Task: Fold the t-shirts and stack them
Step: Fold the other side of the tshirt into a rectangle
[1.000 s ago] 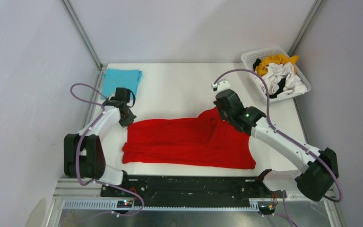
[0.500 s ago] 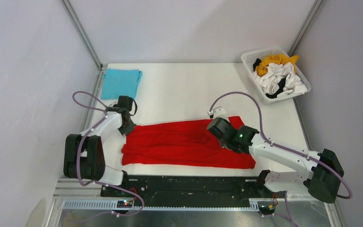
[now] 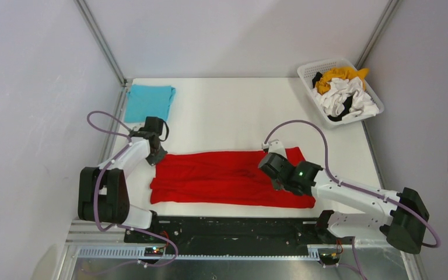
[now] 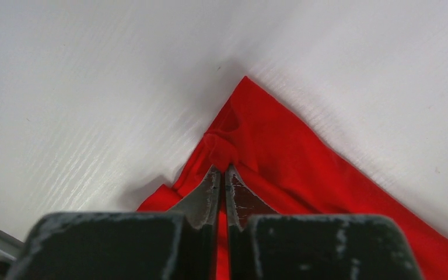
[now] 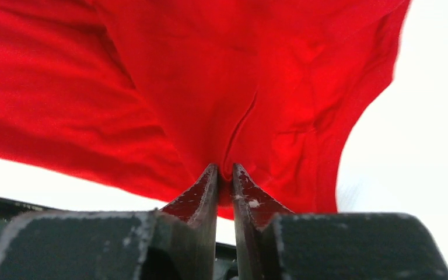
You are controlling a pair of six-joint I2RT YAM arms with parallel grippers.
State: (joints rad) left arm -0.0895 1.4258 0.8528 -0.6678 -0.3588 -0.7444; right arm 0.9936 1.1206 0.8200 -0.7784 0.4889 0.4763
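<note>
The large red t-shirt (image 3: 221, 178) lies as a long band across the near middle of the table. My left gripper (image 3: 157, 155) is shut on its far left corner (image 4: 224, 146), low at the table. My right gripper (image 3: 275, 175) is just opening on a fold of the red shirt (image 5: 227, 105) near its right end, just above the near edge. A folded turquoise t-shirt (image 3: 149, 102) lies at the far left corner. Orange-yellow (image 3: 341, 74), white (image 3: 350, 96) and black shirts are piled in the basket.
A white lattice basket (image 3: 312, 71) stands at the far right corner. The table's near edge and the black rail (image 3: 227, 230) run just below the red shirt. A metal frame post (image 3: 102, 44) rises at the far left.
My right gripper has carried the shirt's far right part down and toward the near edge, flattening the raised hump into a band. My left gripper has shifted slightly nearer while holding the corner.
</note>
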